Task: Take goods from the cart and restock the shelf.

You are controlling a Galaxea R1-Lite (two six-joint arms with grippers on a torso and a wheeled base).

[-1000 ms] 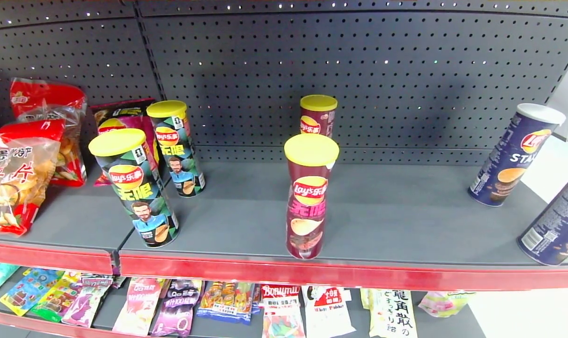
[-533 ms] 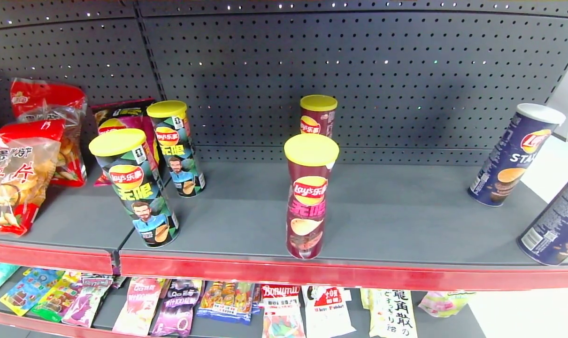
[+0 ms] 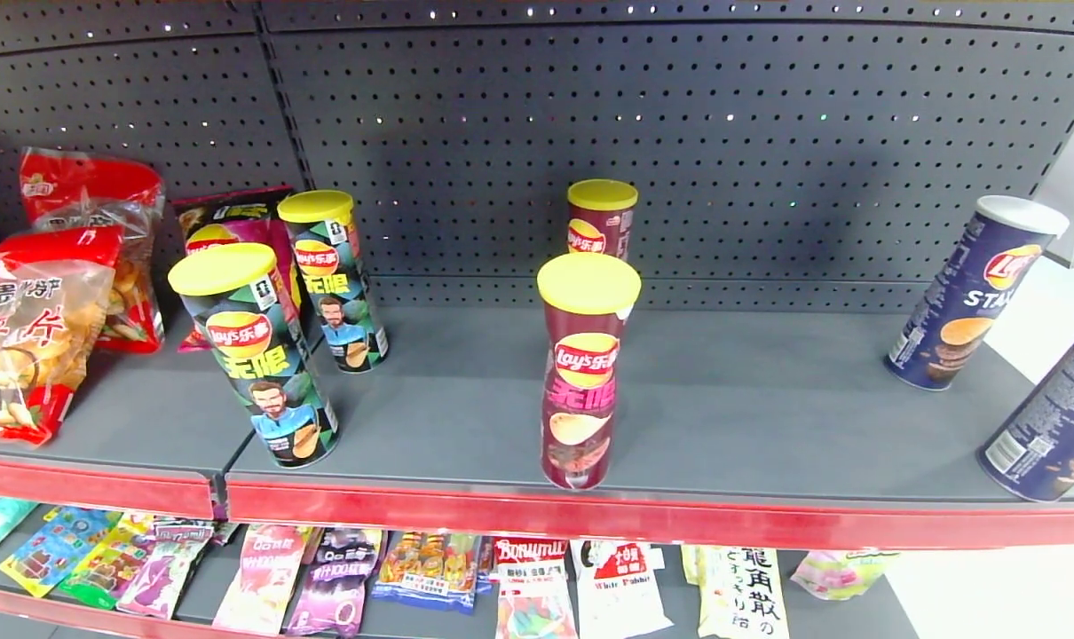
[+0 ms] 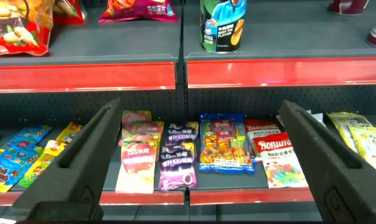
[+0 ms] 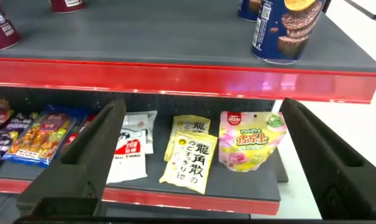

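Head view: a maroon chip can stands upright at the front edge of the shelf. My left fingers and right fingers, both spread wide and empty, sit below it, facing the candy packets.

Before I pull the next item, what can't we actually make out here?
- Head view: rear maroon can, lower half hidden by the front maroon can.
- Head view: dark chip bag, partly hidden behind the green cans.
- Head view: rightmost blue can, top and side cut off by the frame edge.
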